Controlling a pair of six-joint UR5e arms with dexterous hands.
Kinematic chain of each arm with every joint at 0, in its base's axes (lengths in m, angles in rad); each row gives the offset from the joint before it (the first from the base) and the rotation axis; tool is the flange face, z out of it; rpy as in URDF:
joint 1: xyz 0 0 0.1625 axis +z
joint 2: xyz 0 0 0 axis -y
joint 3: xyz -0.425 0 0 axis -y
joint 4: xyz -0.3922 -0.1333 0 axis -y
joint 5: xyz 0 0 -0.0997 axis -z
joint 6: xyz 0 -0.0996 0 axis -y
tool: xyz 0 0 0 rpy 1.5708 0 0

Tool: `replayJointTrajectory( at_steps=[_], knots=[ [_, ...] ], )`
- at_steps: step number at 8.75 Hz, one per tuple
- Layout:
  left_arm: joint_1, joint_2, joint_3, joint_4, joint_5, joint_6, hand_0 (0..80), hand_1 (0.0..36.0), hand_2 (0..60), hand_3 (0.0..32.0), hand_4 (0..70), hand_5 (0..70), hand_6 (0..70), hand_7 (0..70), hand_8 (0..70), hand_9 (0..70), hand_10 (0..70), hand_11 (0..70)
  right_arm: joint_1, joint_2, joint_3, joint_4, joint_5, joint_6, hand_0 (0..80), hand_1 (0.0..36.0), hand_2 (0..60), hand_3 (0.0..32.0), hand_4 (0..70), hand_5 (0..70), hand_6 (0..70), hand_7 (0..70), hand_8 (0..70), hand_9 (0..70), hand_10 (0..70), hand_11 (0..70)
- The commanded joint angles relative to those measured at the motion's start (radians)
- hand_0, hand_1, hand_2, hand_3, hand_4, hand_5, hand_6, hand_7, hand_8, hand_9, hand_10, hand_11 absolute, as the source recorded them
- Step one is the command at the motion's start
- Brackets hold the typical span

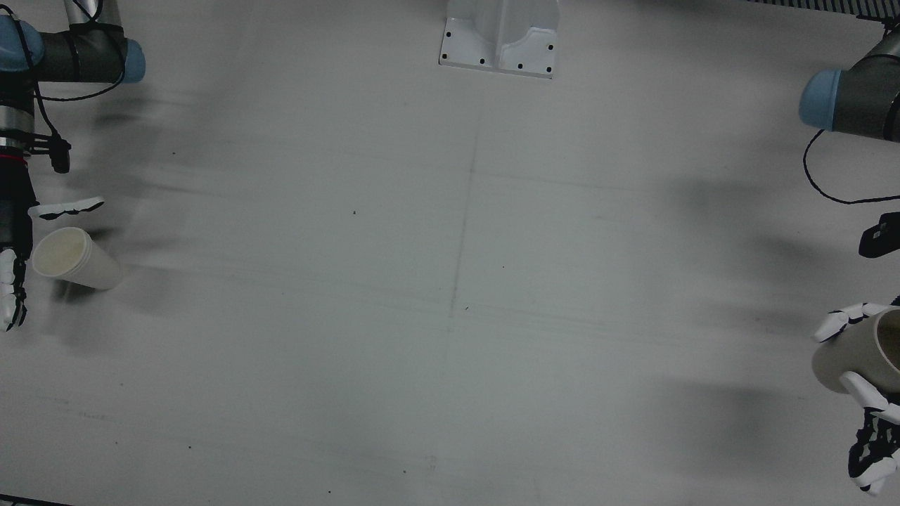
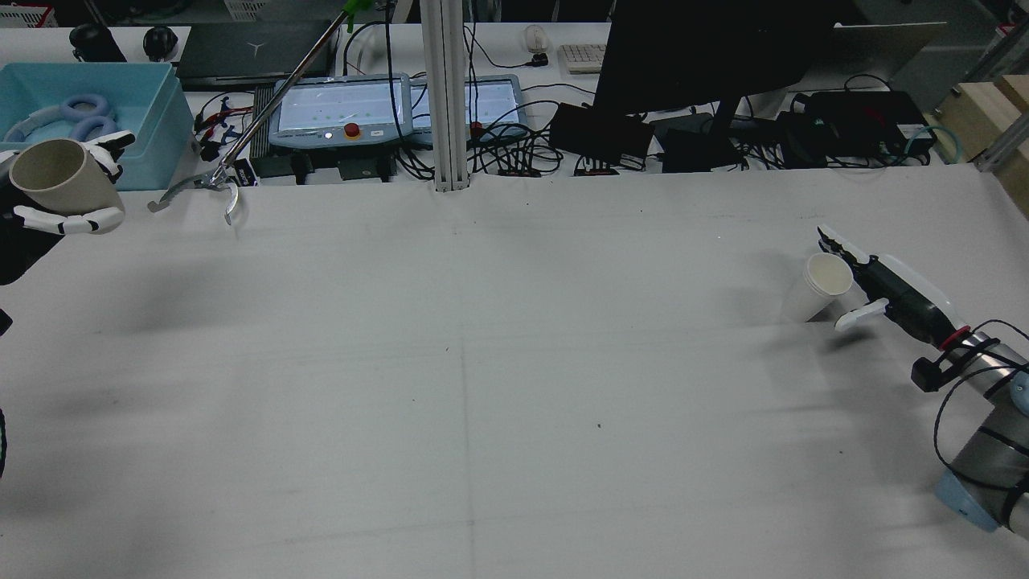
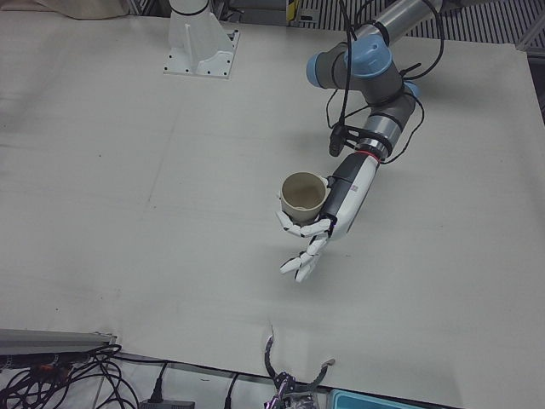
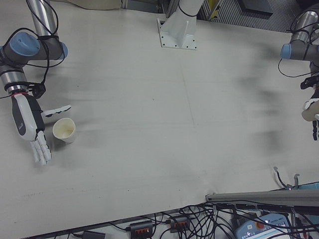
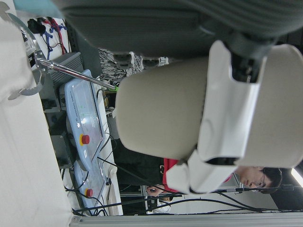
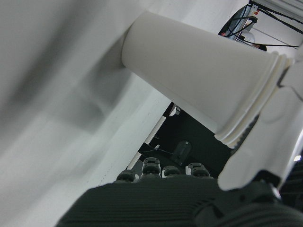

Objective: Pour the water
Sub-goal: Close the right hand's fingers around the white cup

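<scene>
- The desk [image 2: 498, 386] lay bare between my arms, so the long carry could slosh water out.
- My left hand [image 3: 319, 223] was clamped on the beige cup [image 3: 302, 196], lifted clear; a tilt would spill early.
- My right hand [image 4: 34, 130] stood spread beside the white cup [image 4: 64, 130] on the desk; a nudge could topple it.
</scene>
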Motion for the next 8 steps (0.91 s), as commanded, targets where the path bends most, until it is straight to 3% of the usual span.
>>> replayJointTrajectory(
  at_steps=[1, 8],
  knots=[
    [-0.002, 0.002, -0.005, -0.005, 0.0, 0.0, 68.5, 36.0, 60.0, 0.0, 70.0, 70.0, 10.4, 15.8, 5.2, 5.8, 2.2, 5.3, -0.03, 0.001, 0.001, 0.0, 0.036, -0.009, 48.0, 7.7, 0.0, 0.0, 0.0, 5.1, 0.0, 0.7, 5.6, 4.2, 0.0, 0.0],
    [-0.008, 0.005, -0.02, -0.013, 0.003, 0.0, 69.6, 36.0, 60.0, 0.0, 70.0, 70.0, 10.8, 15.9, 5.2, 5.8, 2.0, 5.0, -0.031, 0.0, -0.005, -0.008, 0.073, -0.026, 48.7, 8.8, 0.0, 0.0, 0.0, 6.8, 0.1, 3.5, 5.5, 4.4, 0.0, 0.0]
  ],
)
